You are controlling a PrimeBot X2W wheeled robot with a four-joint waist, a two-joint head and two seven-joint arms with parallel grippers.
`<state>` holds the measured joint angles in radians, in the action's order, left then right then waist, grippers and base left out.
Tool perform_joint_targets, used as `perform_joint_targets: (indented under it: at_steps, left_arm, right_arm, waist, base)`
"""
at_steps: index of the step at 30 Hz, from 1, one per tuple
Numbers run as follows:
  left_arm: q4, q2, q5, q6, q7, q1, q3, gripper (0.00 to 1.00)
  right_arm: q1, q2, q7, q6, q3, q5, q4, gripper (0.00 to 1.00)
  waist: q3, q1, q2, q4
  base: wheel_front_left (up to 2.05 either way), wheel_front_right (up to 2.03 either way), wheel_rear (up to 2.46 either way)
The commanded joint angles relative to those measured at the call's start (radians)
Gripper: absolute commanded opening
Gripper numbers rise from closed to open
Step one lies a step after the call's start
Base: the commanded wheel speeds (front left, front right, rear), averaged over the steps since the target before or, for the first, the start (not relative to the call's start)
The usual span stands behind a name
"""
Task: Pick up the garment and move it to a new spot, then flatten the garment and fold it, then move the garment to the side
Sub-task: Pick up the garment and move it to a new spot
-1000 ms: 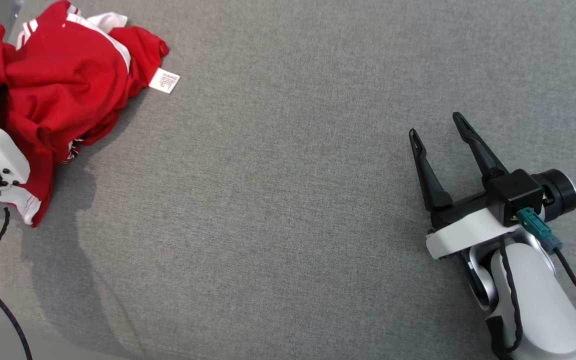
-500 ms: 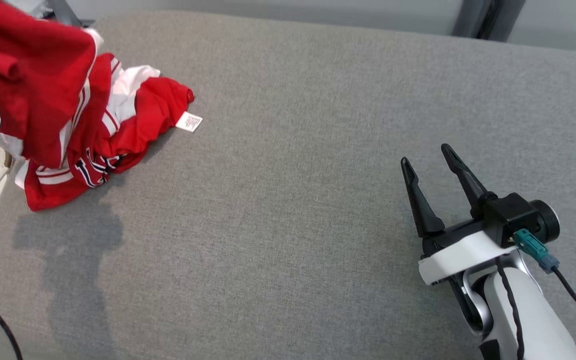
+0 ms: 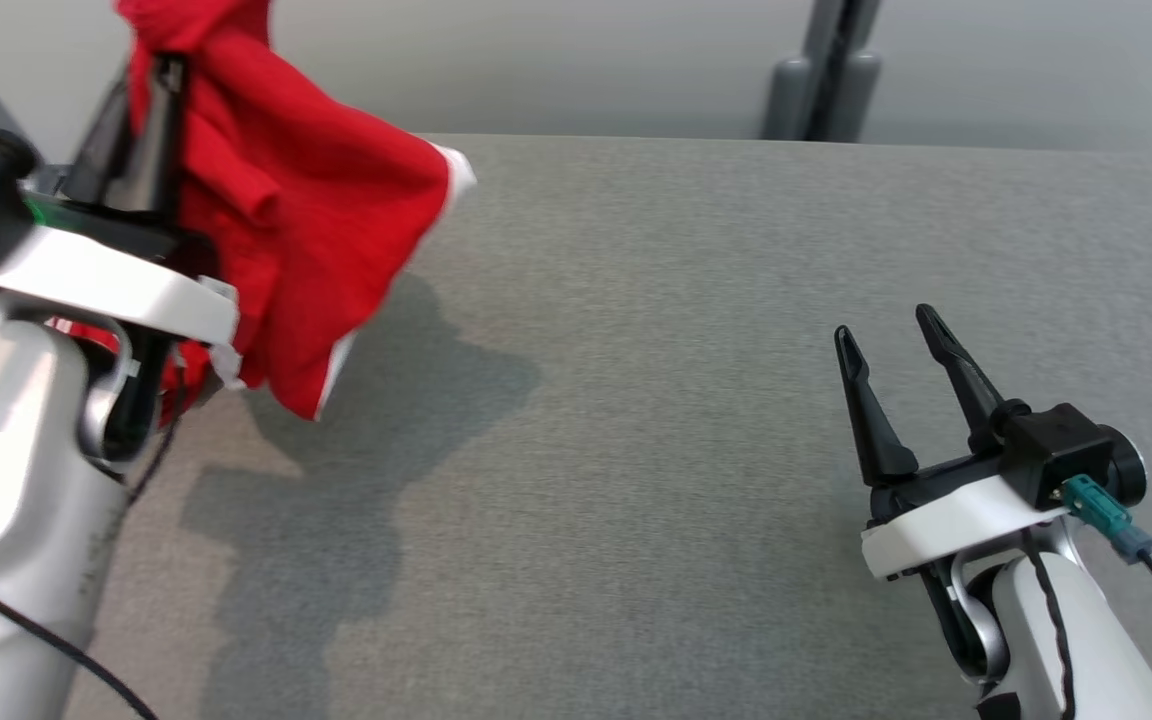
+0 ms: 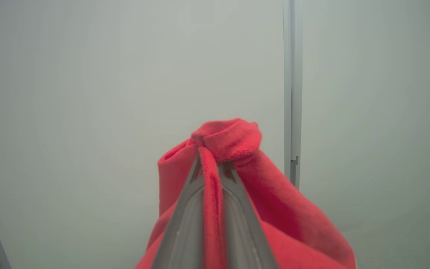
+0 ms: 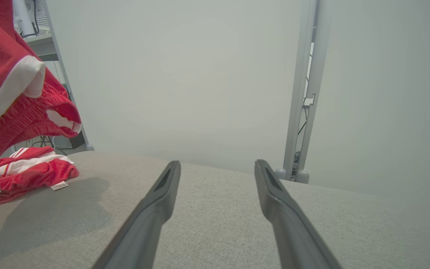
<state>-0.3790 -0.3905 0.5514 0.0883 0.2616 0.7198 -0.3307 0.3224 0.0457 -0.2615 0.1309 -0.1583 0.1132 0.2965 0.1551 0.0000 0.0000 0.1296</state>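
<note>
Left end effector point(image 3: 151, 80): clamped tight on a fold of the garment point(image 3: 316, 230), fingers pointing up. In the left wrist view red cloth is pinched between the fingers and bunched over the tips. The rest of the garment hangs below and to the right of that end effector, above the table point(image 3: 686, 350), with a white-trimmed edge out at the side. Right wrist view: another red garment, with white stripes and a label point(image 5: 59, 185), lies bunched on the table under the hanging part. Shadow point(image 3: 406, 400) falls on the table just right of the left arm. Grey post point(image 3: 826, 70) stands behind the table's far edge, beyond the right end effector point(image 3: 886, 325). That one has jaws wide with nothing between them, over bare table, well apart from the garment. It doesn't touch the table.
</note>
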Motion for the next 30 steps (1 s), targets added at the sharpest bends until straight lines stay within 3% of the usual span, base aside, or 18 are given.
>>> perform_joint_targets:
  at_steps: [1, 12, 20, 26, 27, 29, 30]
  left_arm:
    - [0.012, 0.006, -0.004, 0.002, 0.005, -0.013, -0.005, 0.0]
    - [0.018, 0.146, -0.009, 0.001, 0.0, -0.007, -0.108, 0.0]
    - [-0.126, 0.206, -0.058, -0.006, 0.003, 0.045, -0.158, 0.0]
    - [-0.24, 0.25, -0.089, 0.004, 0.004, 0.051, -0.176, 0.0]
    - [-0.263, 0.253, -0.103, 0.008, 0.004, 0.05, -0.191, 0.07]
    - [-0.289, 0.256, -0.124, 0.015, 0.004, 0.059, -0.214, 0.87]
    - [-0.297, 0.26, -0.127, 0.018, 0.004, 0.061, -0.215, 1.0]
  right_arm:
    - [-0.002, 0.006, -0.003, 0.0, 0.005, 0.002, -0.005, 1.0]
    - [0.0, 0.006, -0.003, 0.0, 0.078, 0.011, -0.048, 1.0]
    - [0.007, 0.005, -0.003, 0.0, 0.093, 0.041, -0.08, 1.0]
    - [-0.004, 0.005, -0.003, 0.0, 0.094, 0.066, -0.09, 1.0]
    - [-0.005, 0.005, -0.003, 0.0, 0.093, 0.068, -0.09, 1.0]
    - [-0.006, 0.005, -0.003, 0.0, 0.092, 0.071, -0.092, 1.0]
    - [-0.006, 0.005, -0.003, 0.0, 0.094, 0.072, -0.093, 1.0]
  waist:
    - [-0.009, 0.0, 0.0, -0.051]
    - [0.06, 0.0, 0.0, -0.277]
    - [0.139, 0.0, 0.0, -0.436]
    - [0.162, 0.0, 0.0, -0.511]
    - [0.163, 0.0, 0.0, -0.517]
    - [0.164, 0.0, 0.0, -0.522]
    - [0.164, 0.0, 0.0, -0.522]
  base:
    - [0.0, 0.0, 0.0]
    - [0.0, 0.0, 0.0]
    - [0.0, 0.0, 0.0]
    - [0.0, 0.0, 0.0]
    - [0.0, 0.0, 0.0]
    - [0.0, 0.0, 0.0]
    - [0.0, 0.0, 0.0]
